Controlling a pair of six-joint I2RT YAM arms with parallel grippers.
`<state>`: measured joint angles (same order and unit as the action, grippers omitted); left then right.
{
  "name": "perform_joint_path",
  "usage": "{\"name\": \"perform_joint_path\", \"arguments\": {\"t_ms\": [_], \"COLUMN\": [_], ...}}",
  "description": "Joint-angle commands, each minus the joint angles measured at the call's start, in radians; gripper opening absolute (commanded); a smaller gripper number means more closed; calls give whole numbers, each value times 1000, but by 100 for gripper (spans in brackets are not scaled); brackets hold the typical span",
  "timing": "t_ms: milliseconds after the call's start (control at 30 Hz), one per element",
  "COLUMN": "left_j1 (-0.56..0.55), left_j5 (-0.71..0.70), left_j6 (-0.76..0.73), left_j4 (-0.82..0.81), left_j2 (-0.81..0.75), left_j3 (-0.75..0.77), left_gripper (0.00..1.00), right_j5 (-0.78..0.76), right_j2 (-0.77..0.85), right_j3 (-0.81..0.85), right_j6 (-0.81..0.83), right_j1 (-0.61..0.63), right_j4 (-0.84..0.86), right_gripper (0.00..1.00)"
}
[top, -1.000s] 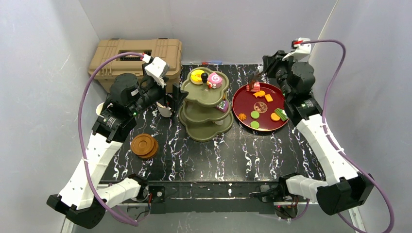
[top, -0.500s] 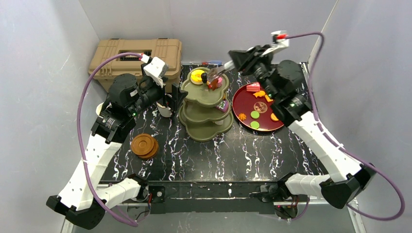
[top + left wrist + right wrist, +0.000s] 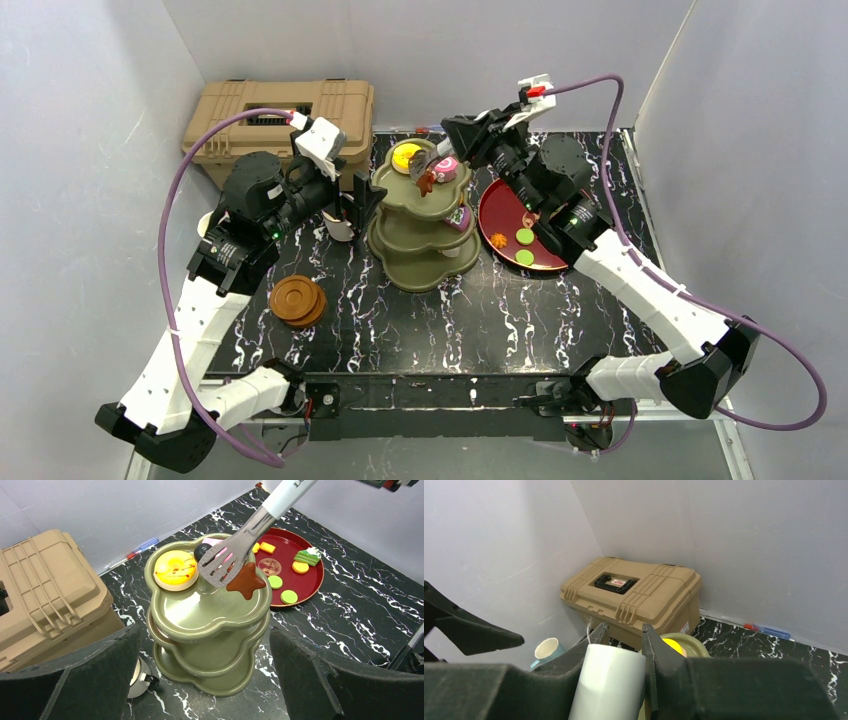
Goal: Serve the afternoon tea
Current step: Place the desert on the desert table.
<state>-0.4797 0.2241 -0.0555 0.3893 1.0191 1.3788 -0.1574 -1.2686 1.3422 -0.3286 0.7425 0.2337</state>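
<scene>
The olive-green three-tier stand (image 3: 415, 270) (image 3: 200, 612) stands mid-table. Its top tier holds a yellow doughnut (image 3: 406, 156) (image 3: 175, 570) and a pink roll (image 3: 446, 167). My right gripper (image 3: 480, 135) (image 3: 622, 630) is shut on the white handle (image 3: 609, 680) of metal tongs (image 3: 235, 550). The tongs pinch a brown star-shaped pastry (image 3: 246, 581) (image 3: 427, 182) just above the top tier. My left gripper (image 3: 358, 200) (image 3: 203, 635) hangs open left of the stand, over the partly hidden white mug (image 3: 340, 228). The white-and-blue cup (image 3: 207, 224) (image 3: 546, 650) is at the far left. Stacked wooden saucers (image 3: 297, 300) lie near the front left.
A dark-red plate (image 3: 545, 255) (image 3: 302, 587) with several toy pastries lies right of the stand, partly under my right arm. The tan toolbox (image 3: 260, 115) (image 3: 639, 592) (image 3: 45, 595) fills the back left corner. A pen (image 3: 769, 629) lies along the back wall.
My right arm has swung left from the red plate to over the stand's top tier, carrying the brown pastry in the tongs. The left arm has not moved.
</scene>
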Motion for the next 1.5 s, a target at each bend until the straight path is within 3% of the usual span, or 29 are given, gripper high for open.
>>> {"name": "perform_joint_path", "arguments": {"t_ms": [0, 500, 800, 967, 1167, 1333, 1467], "left_j1": [4, 4, 4, -1, -111, -205, -221], "left_j5": [32, 87, 111, 273, 307, 257, 180], "left_j6": [0, 29, 12, -133, -412, -561, -601], "left_j4": [-25, -66, -88, -287, -441, -476, -603], "left_j2": [-17, -38, -37, 8, 151, 228, 248], "left_j3": [5, -6, -22, -99, -55, -8, -39], "left_gripper": [98, 99, 99, 99, 99, 99, 97], "right_j5": [-6, 16, 12, 36, 48, 74, 72], "right_j2": [26, 16, 20, 20, 26, 28, 43], "right_j3": [-15, -34, -36, -37, -34, -39, -54], "right_j6": [67, 92, 111, 89, 85, 72, 72], "right_j1": [6, 6, 6, 6, 6, 6, 6], "right_j4": [104, 117, 114, 116, 113, 120, 121], "right_gripper": [2, 22, 26, 26, 25, 24, 24]}}
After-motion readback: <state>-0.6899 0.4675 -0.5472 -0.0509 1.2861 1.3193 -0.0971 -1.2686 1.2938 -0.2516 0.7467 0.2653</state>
